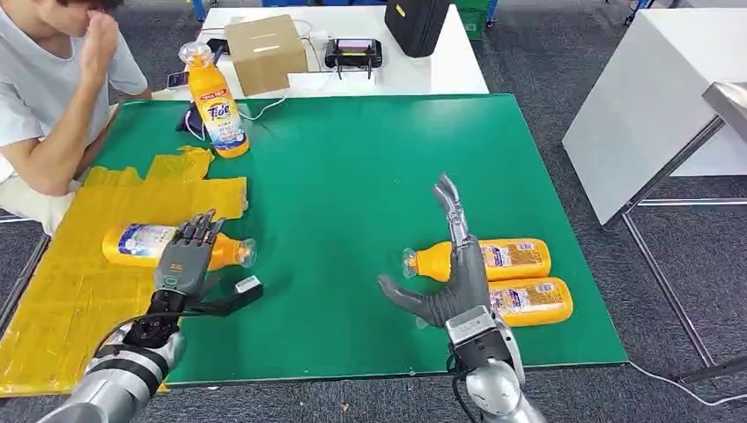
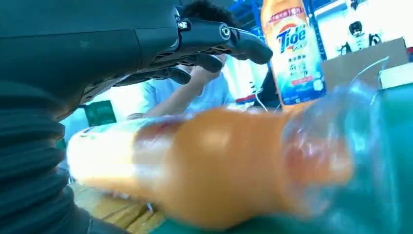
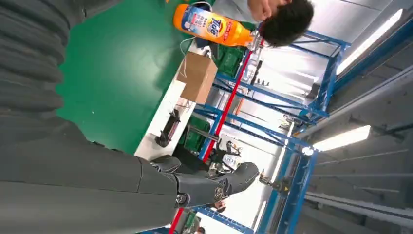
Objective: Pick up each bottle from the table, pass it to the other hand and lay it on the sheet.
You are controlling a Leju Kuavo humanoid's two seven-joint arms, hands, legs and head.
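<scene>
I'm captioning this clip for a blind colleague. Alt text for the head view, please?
On a green table, the left hand rests over a bottle lying on a yellow sheet; the right hand is open by two lying bottles. Another bottle stands behind, a person at left.

Left hand over bottle on sheet; right hand spread beside two lying bottles

Bare green table between the hands; upright bottle (far left) stands clear.
</scene>
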